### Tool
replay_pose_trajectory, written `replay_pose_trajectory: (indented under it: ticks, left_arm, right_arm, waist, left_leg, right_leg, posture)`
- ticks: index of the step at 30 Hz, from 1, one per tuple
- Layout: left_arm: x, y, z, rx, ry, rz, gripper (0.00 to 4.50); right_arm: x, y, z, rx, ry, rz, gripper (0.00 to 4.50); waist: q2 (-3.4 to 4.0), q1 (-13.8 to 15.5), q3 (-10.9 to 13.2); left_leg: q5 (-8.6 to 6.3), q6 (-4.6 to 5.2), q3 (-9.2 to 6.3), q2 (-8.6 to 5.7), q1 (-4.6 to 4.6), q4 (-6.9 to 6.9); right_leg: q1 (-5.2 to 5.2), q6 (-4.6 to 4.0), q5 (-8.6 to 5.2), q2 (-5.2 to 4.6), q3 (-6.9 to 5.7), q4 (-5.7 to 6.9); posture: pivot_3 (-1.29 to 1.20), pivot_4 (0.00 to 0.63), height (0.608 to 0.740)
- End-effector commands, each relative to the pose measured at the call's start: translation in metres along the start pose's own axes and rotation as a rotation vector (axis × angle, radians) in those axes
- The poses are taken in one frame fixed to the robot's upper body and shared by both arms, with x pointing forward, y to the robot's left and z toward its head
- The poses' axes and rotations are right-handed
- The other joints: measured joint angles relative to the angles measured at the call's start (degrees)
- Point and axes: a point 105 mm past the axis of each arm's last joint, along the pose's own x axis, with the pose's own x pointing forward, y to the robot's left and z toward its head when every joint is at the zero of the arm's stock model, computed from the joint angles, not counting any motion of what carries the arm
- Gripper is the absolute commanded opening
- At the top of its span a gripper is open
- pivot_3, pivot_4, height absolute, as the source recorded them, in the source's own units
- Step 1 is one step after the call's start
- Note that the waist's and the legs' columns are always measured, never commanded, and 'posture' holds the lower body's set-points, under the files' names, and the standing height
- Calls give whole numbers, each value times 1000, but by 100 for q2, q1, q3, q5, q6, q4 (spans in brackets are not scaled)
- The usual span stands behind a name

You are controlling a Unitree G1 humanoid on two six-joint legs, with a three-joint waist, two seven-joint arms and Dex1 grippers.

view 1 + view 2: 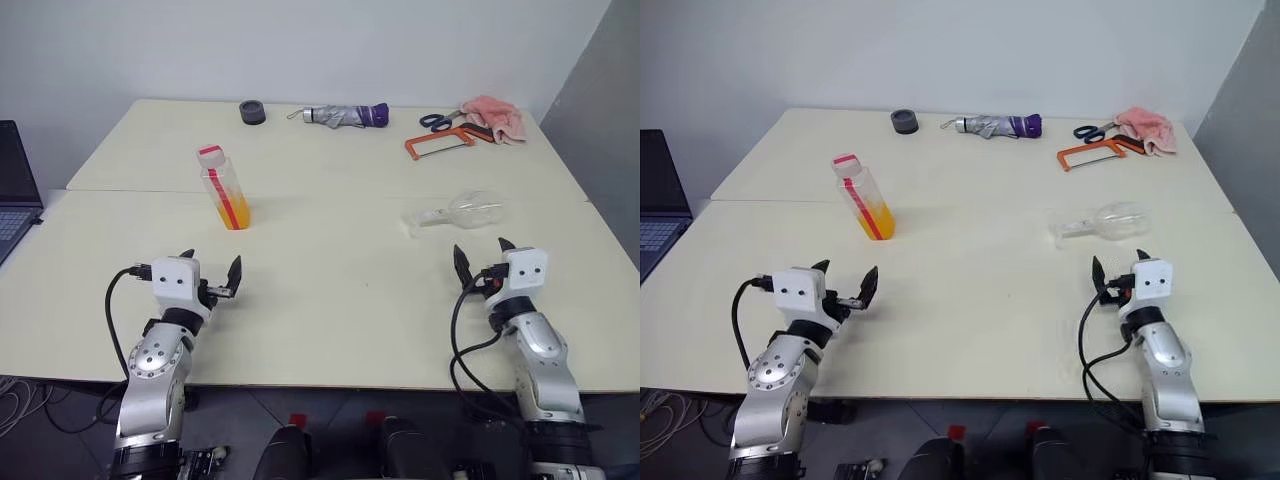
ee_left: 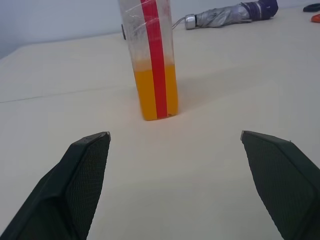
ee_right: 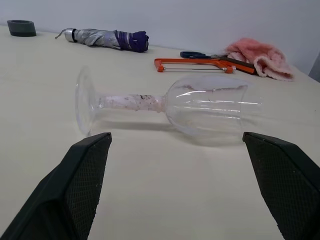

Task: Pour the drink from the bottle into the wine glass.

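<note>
Left eye view: bottle (image 1: 225,187) upright on counter (image 1: 330,290), part-filled with orange drink (image 1: 233,212), ahead of left gripper (image 1: 212,272), fingers spread wide, nothing between. Wine glass (image 1: 460,211) lying on its side ahead of right gripper (image 1: 480,256), likewise spread, empty. Far edge: tape roll (image 1: 253,112), folded umbrella (image 1: 345,116), scissors (image 1: 437,121), orange saw (image 1: 440,146), pink cloth (image 1: 495,117). Laptop (image 1: 14,190) off left.

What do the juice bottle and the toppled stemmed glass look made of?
Small squarish clear bottle with orange drink: likely thin plastic, glossy, with faint creases in its wall; red strip down the side. Clear stemmed wine glass lying on its side: smooth transparent glass or hard plastic, with sharp highlights; the look leaves it open.
</note>
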Motion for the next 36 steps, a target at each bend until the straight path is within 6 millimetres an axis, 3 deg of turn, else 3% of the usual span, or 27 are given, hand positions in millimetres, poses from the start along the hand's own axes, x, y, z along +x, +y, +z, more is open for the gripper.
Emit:
replay_pose_trajectory:
  ticks: [1, 16, 21, 24, 27, 33, 36]
  left_arm:
    - [2, -4, 19, 13, -78, -13, 4485]
    - [5, 3, 12, 35, -55, 14, 4485]
    - [5, 0, 17, -29, -99, -15, 4485]
    - [6, 3, 16, -8, -88, 5, 4485]
    - [10, 4, 18, -2, -86, 34, 4485]
    - [30, 9, 27, 7, -71, 105, 4485]
    - [39, 9, 32, -6, -69, 100, 4485]
  right_arm:
    - [1, -5, 11, -16, -48, -15, 4500]
    - [5, 0, 14, -24, -57, 20, 4500]
    - [5, 2, 15, -23, -67, 36, 4500]
    - [3, 16, 21, -16, -81, 135, 4500]
    - [-2, 46, 30, 3, -92, 334, 4500]
    - [-8, 97, 72, 48, -121, 677, 4500]
    - [-12, 111, 81, 52, -89, 787, 4500]
  waist:
    - [0, 0, 0]
    - [0, 0, 0]
    - [0, 0, 0]
    - [0, -1, 0]
    - [0, -3, 0]
    - [-1, -1, 0]
    - [-2, 4, 0]
  left_leg:
    - [0, 0, 0, 0, 0, 0]
    - [0, 0, 1, -2, 0, 0]
    - [0, 0, 2, -1, 0, 0]
    - [0, 0, 1, 0, 0, 0]
    - [0, 0, 1, -1, 0, 0]
    - [0, 0, -4, -3, -1, 3]
    - [0, 0, -7, -5, -1, 3]
  right_leg:
    - [0, 0, 0, 0, 0, 0]
    - [0, 0, 0, 0, 0, 0]
    - [0, 0, 0, 0, 1, 0]
    - [0, 0, 0, 0, 0, 0]
    - [0, 0, 0, 1, 0, 0]
    - [2, 0, 0, 0, -3, -1]
    - [2, 0, 0, 1, -7, -1]
  posture:
    - [0, 150, 740]
    - [0, 150, 740]
    - [0, 150, 740]
    - [0, 150, 740]
    - [0, 150, 740]
    - [0, 150, 740]
    - [0, 150, 740]
